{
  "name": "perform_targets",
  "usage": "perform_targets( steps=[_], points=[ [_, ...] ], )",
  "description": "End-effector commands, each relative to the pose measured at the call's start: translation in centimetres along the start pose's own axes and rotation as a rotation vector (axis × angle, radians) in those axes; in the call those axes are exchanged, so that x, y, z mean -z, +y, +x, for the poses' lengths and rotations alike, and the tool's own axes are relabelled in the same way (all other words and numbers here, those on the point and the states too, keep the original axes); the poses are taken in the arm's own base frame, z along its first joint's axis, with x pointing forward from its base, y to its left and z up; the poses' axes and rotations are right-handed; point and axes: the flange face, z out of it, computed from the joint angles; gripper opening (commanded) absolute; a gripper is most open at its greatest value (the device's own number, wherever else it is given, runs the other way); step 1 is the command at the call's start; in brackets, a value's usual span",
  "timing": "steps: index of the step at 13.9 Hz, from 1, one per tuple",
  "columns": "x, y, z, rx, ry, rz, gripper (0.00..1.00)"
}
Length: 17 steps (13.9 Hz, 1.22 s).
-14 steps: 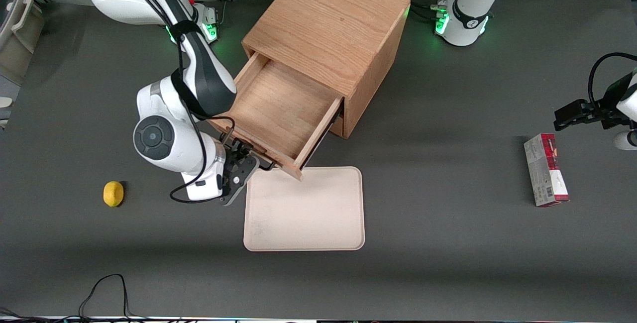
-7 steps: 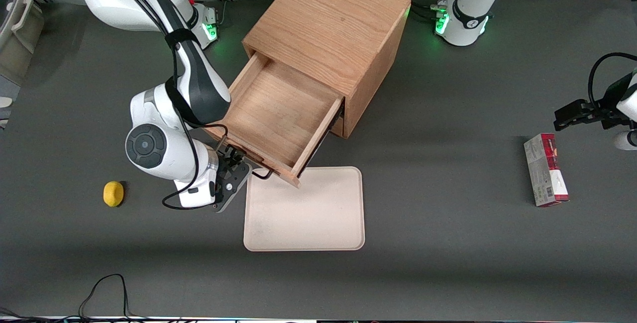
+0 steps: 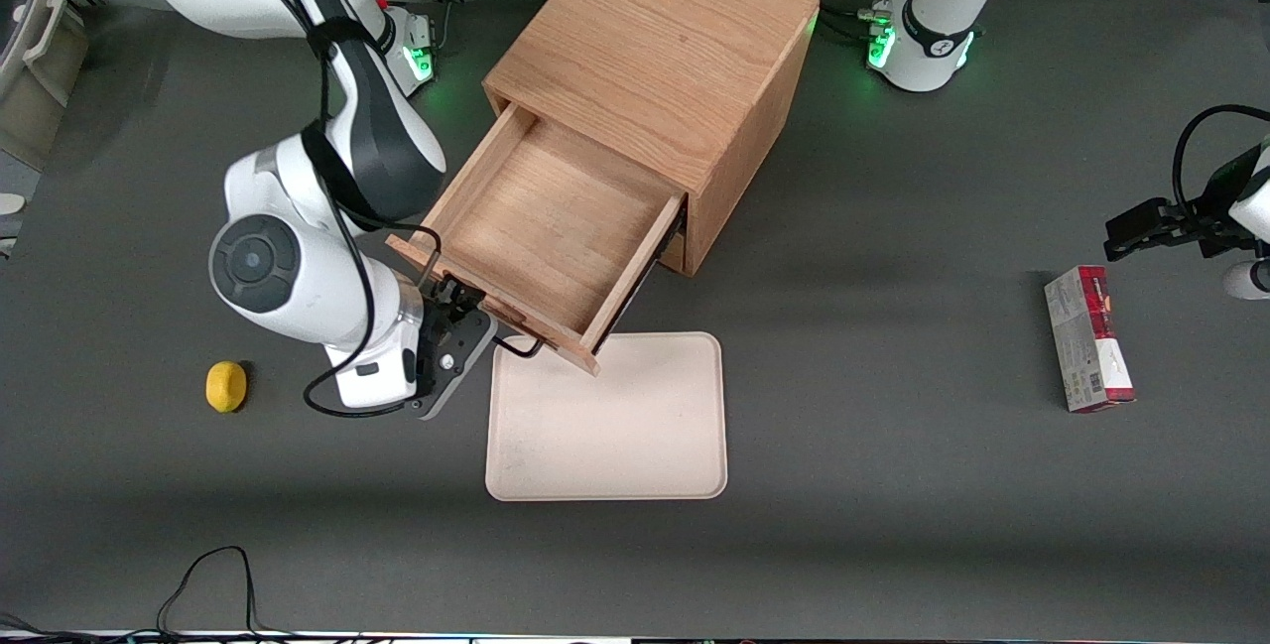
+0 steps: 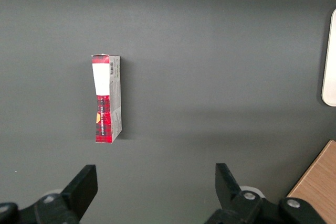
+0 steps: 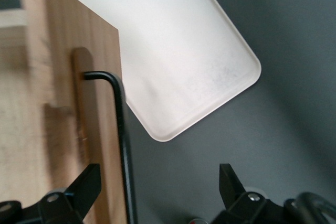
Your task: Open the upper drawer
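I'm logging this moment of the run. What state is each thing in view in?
upper drawer: pulled well out of the cabinet, nothing in it
handle: not gripped
gripper: open, in front of the drawer, one finger to each side of the handle
tray: flat on the table, nothing on it
lemon: resting on the table
red box: lying on the table

I can read no words, brand names or numbers on anything here. The only printed thing is the red and white carton (image 3: 1088, 338), lying well away from my gripper (image 3: 466, 312) toward the parked arm's end of the table. It carries a barcode at 1 end and some small print, but the marks are too small for me to make out.
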Motion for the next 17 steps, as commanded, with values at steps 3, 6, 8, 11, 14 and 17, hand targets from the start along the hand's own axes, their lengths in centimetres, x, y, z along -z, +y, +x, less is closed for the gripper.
perform_targets(
  steps=[3,6,8,11,14,17],
  points=[
    [9.7,1.8,-5.6,-0.253,0.016,-0.055,1.00],
    [12.9,4.9,-10.2,-0.449,0.008,-0.082,1.00],
    [14.2,6.6,-13.0,-0.598,-0.006,-0.088,1.00],
    [15.6,7.4,-15.9,-0.751,-0.009,-0.088,1.00],
    [16.7,8.4,-19.7,-0.866,0.013,-0.104,1.00],
    [17.1,8.8,-24.3,-0.971,0.102,-0.101,1.00]
  ],
)
